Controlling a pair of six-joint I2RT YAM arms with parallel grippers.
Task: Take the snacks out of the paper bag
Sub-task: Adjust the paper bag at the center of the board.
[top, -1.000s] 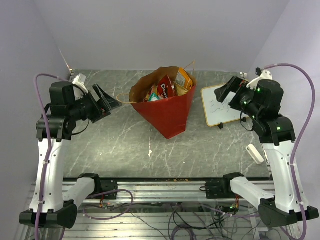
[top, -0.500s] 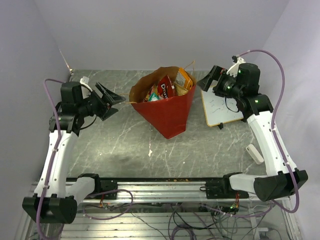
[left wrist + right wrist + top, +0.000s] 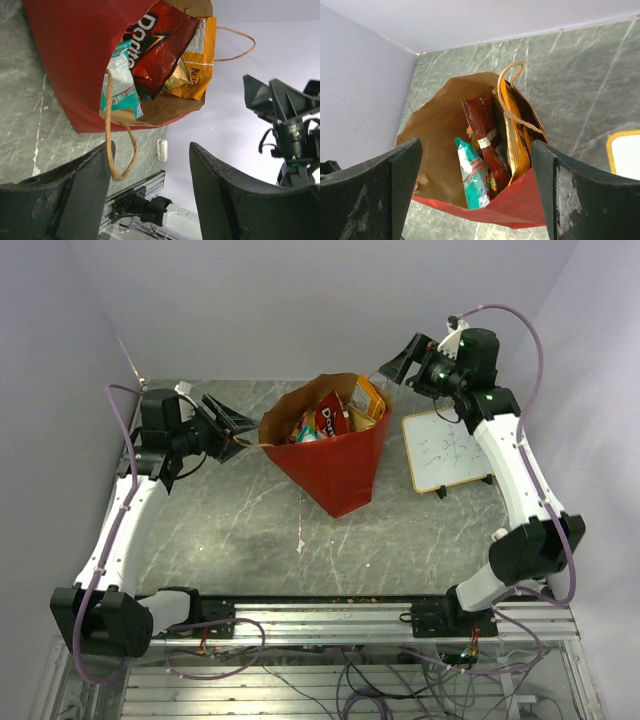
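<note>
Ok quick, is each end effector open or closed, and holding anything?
Left end effector: open, holding nothing.
Right end effector: open, holding nothing.

Left arm (image 3: pixel 120 520) stretches along the worktop's (image 3: pixel 250 530) left edge, left gripper (image 3: pixel 240 430) pointing right, jaws apart. Right arm (image 3: pixel 515 465) arches high near the far right corner, right gripper (image 3: pixel 392 365) angled down-left, jaws wide, empty.

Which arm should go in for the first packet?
Right, likely: the right gripper hangs open beside the paper bag's right rim, the snacks framed between its fingers. The left gripper sits low beside the rim, at the twine handle.
</note>
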